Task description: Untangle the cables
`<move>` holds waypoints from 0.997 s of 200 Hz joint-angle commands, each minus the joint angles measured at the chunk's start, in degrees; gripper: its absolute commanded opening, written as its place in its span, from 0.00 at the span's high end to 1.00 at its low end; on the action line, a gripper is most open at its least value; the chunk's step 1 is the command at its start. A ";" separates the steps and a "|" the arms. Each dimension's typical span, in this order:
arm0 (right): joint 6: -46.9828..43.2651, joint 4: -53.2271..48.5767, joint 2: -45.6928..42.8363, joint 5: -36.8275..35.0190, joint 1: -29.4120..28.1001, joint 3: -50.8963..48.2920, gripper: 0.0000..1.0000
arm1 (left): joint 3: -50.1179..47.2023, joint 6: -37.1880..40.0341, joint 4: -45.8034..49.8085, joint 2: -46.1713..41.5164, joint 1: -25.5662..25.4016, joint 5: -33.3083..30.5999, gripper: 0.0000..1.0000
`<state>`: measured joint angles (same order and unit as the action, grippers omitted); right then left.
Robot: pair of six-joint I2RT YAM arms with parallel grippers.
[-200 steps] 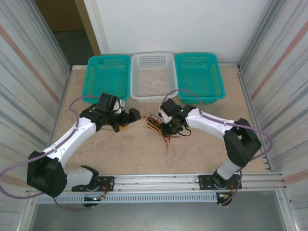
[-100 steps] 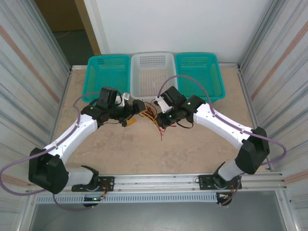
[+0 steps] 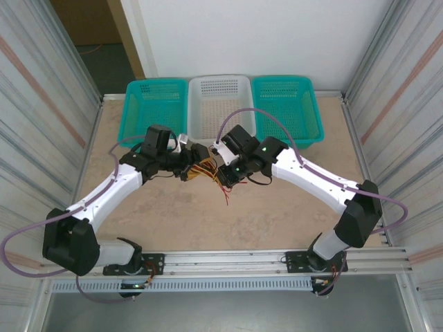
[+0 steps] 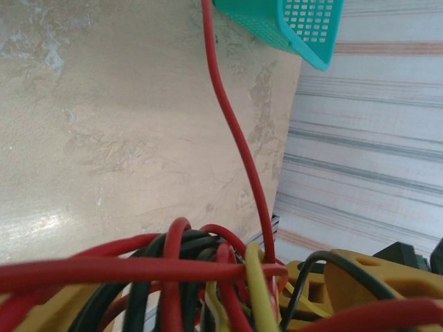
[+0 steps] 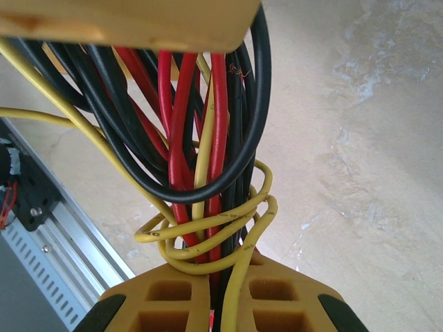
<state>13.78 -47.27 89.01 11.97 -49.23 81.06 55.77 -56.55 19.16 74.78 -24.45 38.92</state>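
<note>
Red, black and yellow cables (image 3: 208, 172) bunch between the arms. The right wrist view shows the right gripper (image 5: 214, 301) clamping them. The left gripper is mostly open; I cannot tell whether it is moving.

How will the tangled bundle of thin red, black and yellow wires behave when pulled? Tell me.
The wire bundle is probably floppy: a red end trails from it. Pulling may tighten it, since yellow loops encircle the other strands.
</note>
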 commanded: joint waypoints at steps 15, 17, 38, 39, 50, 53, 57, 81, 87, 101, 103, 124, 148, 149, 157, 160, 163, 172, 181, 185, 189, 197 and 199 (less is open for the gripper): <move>-1.56 -0.26 0.94 0.18 -0.89 2.35 0.94 | -0.04 -1.40 -1.46 0.80 -0.21 1.24 0.42; -1.56 -0.28 0.95 0.30 -0.87 2.35 0.94 | -0.04 -1.46 -1.48 0.80 -0.17 1.23 0.43; -1.56 -0.01 0.98 0.68 -1.01 2.51 0.95 | -0.05 -1.54 -1.79 0.98 -0.17 1.16 0.47; -1.56 0.03 0.98 0.68 -1.07 2.52 0.95 | -0.05 -1.54 -1.82 1.02 -0.16 1.16 0.47; -1.56 0.05 1.07 0.85 -1.13 2.68 0.95 | -0.05 -1.62 -2.09 1.20 -0.16 1.16 0.48; -1.56 0.07 1.04 0.94 -1.13 2.70 0.95 | -0.07 -1.63 -2.18 1.25 -0.16 1.10 0.49; -1.56 0.07 1.06 1.08 -1.13 2.79 0.95 | -0.05 -1.71 -2.31 1.32 -0.10 1.07 0.50; -1.41 0.31 1.24 1.27 -1.30 2.97 0.95 | -0.30 -2.04 -3.40 1.66 0.01 1.03 0.64; -1.31 0.39 1.23 1.30 -1.30 2.97 0.95 | -0.52 -2.07 -3.95 1.75 0.00 1.20 0.69; -1.14 0.51 1.25 1.22 -1.30 3.05 0.95 | -0.75 -2.16 -5.12 1.85 0.10 1.68 0.79; -1.13 0.55 1.21 1.22 -1.30 3.01 0.95 | -0.75 -2.16 -5.17 1.86 0.10 1.77 0.80; -0.97 0.51 0.91 0.16 -1.26 2.97 0.92 | -0.84 -1.85 -5.36 1.56 0.60 1.76 0.94; -0.53 0.14 -0.68 -2.74 -0.58 2.77 0.69 | -1.10 -1.37 -5.98 0.44 2.12 2.03 1.00; -0.52 0.10 -0.86 -2.96 -0.55 2.74 0.67 | -1.10 -1.37 -5.94 0.40 2.21 2.04 1.00; -0.19 -0.04 -1.94 -4.28 0.10 2.50 0.51 | -1.18 -1.37 -5.80 -0.07 2.98 1.94 1.00; -0.01 -0.13 -2.47 -4.58 0.43 2.38 0.42 | -1.19 -1.37 -5.88 -0.24 3.33 1.95 1.00; 0.14 -0.14 -3.03 -4.75 0.76 2.23 0.33 | -1.23 -1.37 -5.95 -0.39 3.57 1.93 1.00; 0.65 -0.01 -4.87 -4.20 1.98 1.71 0.28 | -1.21 -1.37 -6.19 -0.81 4.45 2.10 1.00; 1.31 0.44 -7.14 -2.78 3.22 1.03 0.26 | -1.11 -1.45 -6.51 -1.04 5.08 2.40 1.00; 1.69 0.84 -8.15 -2.16 3.76 0.69 0.26 | -1.02 -1.37 -6.73 -1.11 5.33 2.55 1.00; 2.17 1.25 -8.99 -1.50 4.30 0.33 0.25 | -0.86 -1.37 -6.98 -1.13 5.50 2.82 1.00; 3.24 2.34 -10.54 0.52 5.32 -0.37 0.25 | -0.47 -1.06 -7.20 -1.08 5.59 3.24 1.00; 3.55 2.50 -10.81 0.91 5.58 -0.48 0.25 | -0.31 -0.96 -7.09 -1.05 5.60 3.33 1.00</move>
<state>14.09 -47.03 85.25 9.50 -46.54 81.43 54.94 -58.52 14.87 75.83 -19.42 39.62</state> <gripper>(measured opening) 0.745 0.217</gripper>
